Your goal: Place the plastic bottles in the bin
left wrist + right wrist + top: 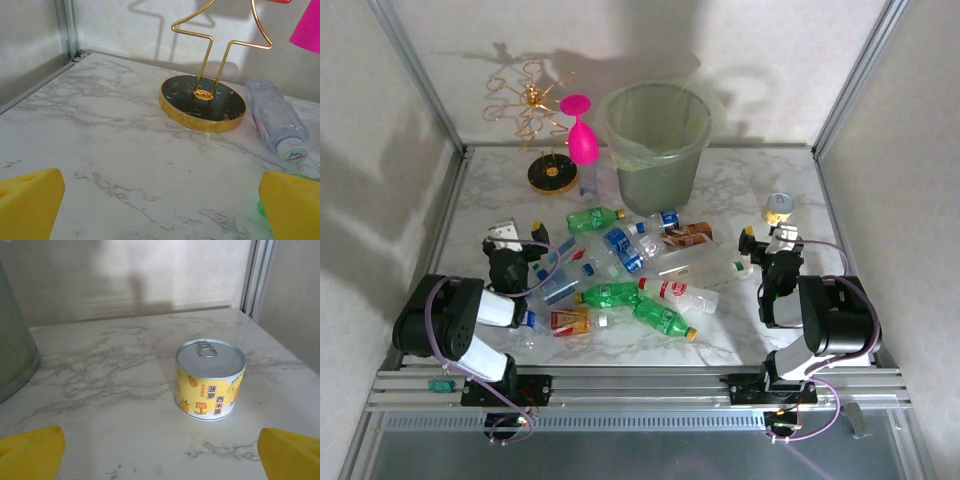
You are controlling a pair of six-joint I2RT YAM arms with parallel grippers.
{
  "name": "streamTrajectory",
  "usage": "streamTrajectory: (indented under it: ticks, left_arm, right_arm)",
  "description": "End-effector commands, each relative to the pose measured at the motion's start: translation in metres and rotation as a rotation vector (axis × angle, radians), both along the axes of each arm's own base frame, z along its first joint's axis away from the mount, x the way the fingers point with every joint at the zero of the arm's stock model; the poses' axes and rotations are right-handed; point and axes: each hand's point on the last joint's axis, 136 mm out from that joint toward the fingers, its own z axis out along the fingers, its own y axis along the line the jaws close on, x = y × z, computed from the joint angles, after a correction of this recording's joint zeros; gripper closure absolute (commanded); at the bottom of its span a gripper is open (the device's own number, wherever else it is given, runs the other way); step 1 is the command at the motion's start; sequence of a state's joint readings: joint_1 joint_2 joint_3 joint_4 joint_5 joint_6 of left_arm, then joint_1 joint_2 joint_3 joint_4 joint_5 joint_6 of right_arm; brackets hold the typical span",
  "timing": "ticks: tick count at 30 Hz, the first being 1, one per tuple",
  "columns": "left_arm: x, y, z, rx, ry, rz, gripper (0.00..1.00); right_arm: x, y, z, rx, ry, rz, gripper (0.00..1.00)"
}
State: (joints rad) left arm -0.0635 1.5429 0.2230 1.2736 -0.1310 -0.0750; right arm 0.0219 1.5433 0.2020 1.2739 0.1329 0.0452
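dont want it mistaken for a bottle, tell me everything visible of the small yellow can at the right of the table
The short round metal can with a yellow label stands upright on the white marbled table, toward its far right corner. Its silver lid looks sealed, the pull tab lying flat. The label carries small fruit drawings and Chinese characters. Only the table touches it; the open right claw sits short of it.

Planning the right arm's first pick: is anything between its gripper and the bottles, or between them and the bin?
Nothing visible does. The plastic bottles lie left of the right gripper; the can stands ahead of it, off that line. The bin stands beyond the pile, the pink goblet off to its left.
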Motion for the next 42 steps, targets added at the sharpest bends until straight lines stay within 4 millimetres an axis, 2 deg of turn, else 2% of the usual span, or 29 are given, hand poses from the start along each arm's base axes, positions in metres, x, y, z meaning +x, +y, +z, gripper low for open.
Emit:
streamTrajectory:
  ticks: [1, 29, 34, 36, 39, 42]
  left_arm:
    - [0.001, 0.001, 0.006, 0.012, -0.018, 0.011, 0.01]
    - [0.001, 0.000, 0.006, 0.014, -0.016, 0.012, 0.01]
    - [0.000, 0.004, 0.012, 0.016, -0.029, 0.052, 0.01]
    - [0.003, 0.012, 0.021, 0.027, 0.001, 0.120, 0.01]
    - [0.007, 0.011, 0.045, 0.064, 0.024, 0.139, 0.01]
    - [-0.001, -0.005, 0.090, 0.125, -0.066, 0.127, 0.01]
  right_arm:
    - [0.005, -0.002, 0.009, -0.004, -0.029, -0.002, 0.01]
    - [0.005, -0.001, 0.009, -0.004, -0.030, -0.002, 0.01]
    - [0.007, 0.002, 0.011, -0.010, -0.028, 0.020, 0.01]
    - [0.014, 0.002, 0.022, -0.007, -0.017, 0.014, 0.01]
    - [0.015, -0.004, 0.055, 0.001, -0.045, -0.020, 0.01]
    - [0.013, 0.009, 0.098, -0.001, -0.118, 0.012, 0.01]
